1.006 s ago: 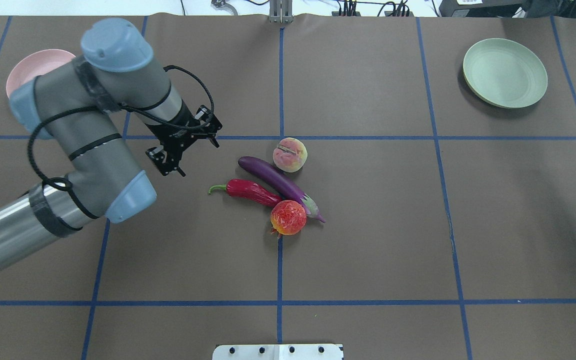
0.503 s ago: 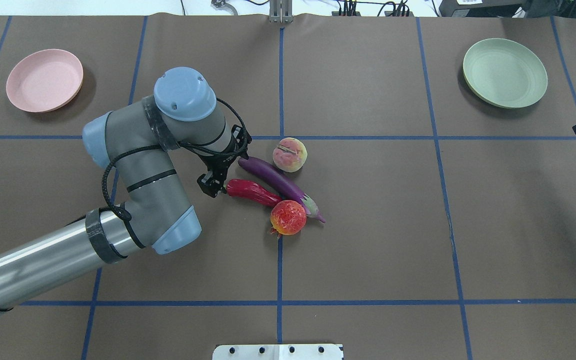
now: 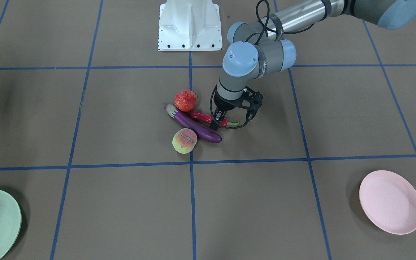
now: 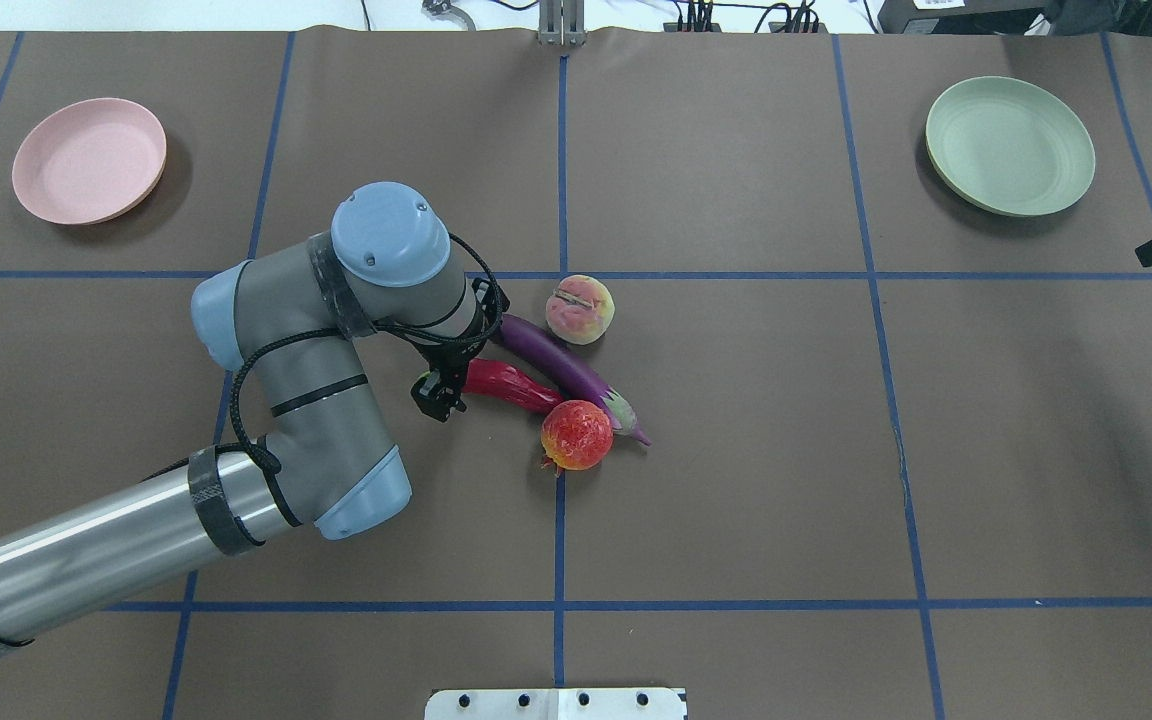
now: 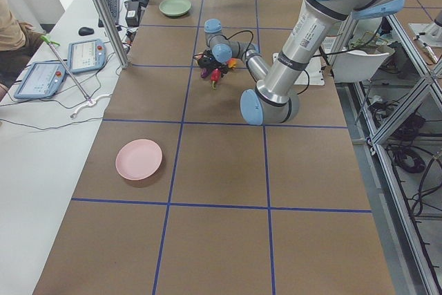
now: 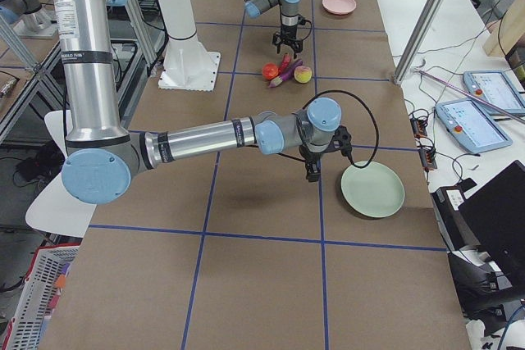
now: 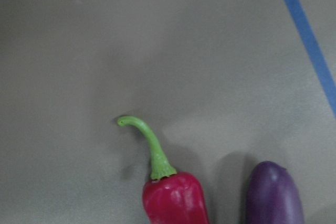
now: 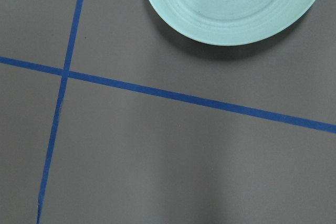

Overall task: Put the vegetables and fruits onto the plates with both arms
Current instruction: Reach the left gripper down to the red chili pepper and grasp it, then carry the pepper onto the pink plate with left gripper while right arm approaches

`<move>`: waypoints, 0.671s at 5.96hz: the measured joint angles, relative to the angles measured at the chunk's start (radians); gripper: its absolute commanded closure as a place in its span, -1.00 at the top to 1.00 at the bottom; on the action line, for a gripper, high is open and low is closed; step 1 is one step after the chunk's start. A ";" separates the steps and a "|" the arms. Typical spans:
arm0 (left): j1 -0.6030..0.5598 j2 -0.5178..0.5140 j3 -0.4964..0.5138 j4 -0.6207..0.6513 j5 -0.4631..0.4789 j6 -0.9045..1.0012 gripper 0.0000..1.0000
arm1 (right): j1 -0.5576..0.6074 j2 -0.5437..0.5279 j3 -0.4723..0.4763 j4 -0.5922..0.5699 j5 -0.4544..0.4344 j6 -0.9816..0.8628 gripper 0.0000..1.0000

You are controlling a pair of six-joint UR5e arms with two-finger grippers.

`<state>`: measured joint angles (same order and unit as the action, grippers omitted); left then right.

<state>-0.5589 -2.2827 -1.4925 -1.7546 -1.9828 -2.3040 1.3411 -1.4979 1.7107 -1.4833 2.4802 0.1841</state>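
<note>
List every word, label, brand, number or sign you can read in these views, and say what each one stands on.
No text can be quoted with confidence.
White lettering on a grey joint of the left arm: too small and blurred to read.
Tablet screens on the side bench: too small to read.
Nothing else shows text that I can make out.

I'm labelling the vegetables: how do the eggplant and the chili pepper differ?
The eggplant is purple and longer; the chili pepper is red and shorter. The eggplant has a pale striped cap, the chili pepper a curved green stem. Both are glossy and lie side by side.
</note>
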 measured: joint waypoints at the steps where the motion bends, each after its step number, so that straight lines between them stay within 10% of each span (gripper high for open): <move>1: 0.007 0.001 0.003 0.000 0.001 -0.001 0.77 | 0.000 0.003 0.000 0.000 -0.001 0.001 0.99; 3: 0.011 0.001 0.010 -0.001 0.001 -0.002 0.43 | 0.000 0.003 0.001 0.000 -0.001 0.001 0.99; 4: 0.011 0.000 0.018 -0.002 0.002 -0.001 -0.12 | 0.000 0.003 0.000 0.000 -0.001 0.001 0.99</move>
<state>-0.5477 -2.2831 -1.4750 -1.7569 -1.9808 -2.3051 1.3407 -1.4952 1.7110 -1.4834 2.4789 0.1856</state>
